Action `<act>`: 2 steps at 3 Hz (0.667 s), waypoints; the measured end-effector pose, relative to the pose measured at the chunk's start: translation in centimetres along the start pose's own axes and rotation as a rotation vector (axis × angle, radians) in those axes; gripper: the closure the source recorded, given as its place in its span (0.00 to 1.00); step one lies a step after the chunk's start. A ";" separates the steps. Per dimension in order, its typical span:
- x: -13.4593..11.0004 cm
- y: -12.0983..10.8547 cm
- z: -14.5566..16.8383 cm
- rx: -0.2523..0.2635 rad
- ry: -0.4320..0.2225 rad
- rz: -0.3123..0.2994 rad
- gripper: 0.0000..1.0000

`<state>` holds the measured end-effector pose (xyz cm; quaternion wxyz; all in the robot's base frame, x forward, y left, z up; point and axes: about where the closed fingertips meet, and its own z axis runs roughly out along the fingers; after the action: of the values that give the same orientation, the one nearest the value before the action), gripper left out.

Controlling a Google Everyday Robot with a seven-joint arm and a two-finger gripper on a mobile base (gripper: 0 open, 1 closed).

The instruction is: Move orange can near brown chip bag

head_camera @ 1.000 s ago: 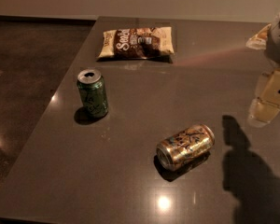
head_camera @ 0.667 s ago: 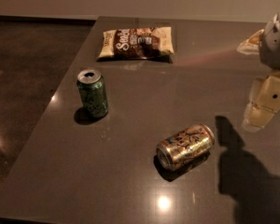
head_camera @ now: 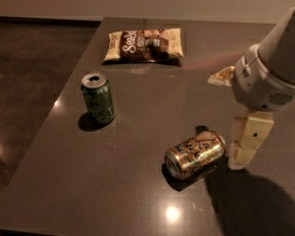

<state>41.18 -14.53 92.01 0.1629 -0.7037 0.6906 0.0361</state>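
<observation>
The orange can (head_camera: 194,154) lies on its side on the dark grey table (head_camera: 152,97), right of centre and toward the front. The brown chip bag (head_camera: 144,45) lies flat near the table's far edge. My gripper (head_camera: 227,119) is at the right, just right of the orange can and above the table. Its jaws stand open and empty. One cream finger (head_camera: 247,140) hangs down close beside the can's right end. The other finger (head_camera: 221,76) points left, farther back. The gripper's shadow falls on the table at the front right.
A green can (head_camera: 98,98) stands upright on the left part of the table, its top opened. The table's left edge runs diagonally, with a dark speckled floor (head_camera: 29,82) beyond it. The white arm housing (head_camera: 275,63) fills the upper right.
The arm has moved left and further into view, bringing the gripper close to the orange can's right end. The cans and the bag have not moved.
</observation>
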 end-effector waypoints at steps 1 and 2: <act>-1.2 1.6 3.5 -0.056 0.013 -0.118 0.00; -1.5 2.3 4.9 -0.083 0.023 -0.168 0.00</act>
<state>39.72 -11.75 87.38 0.1279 -0.7656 0.6290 0.0427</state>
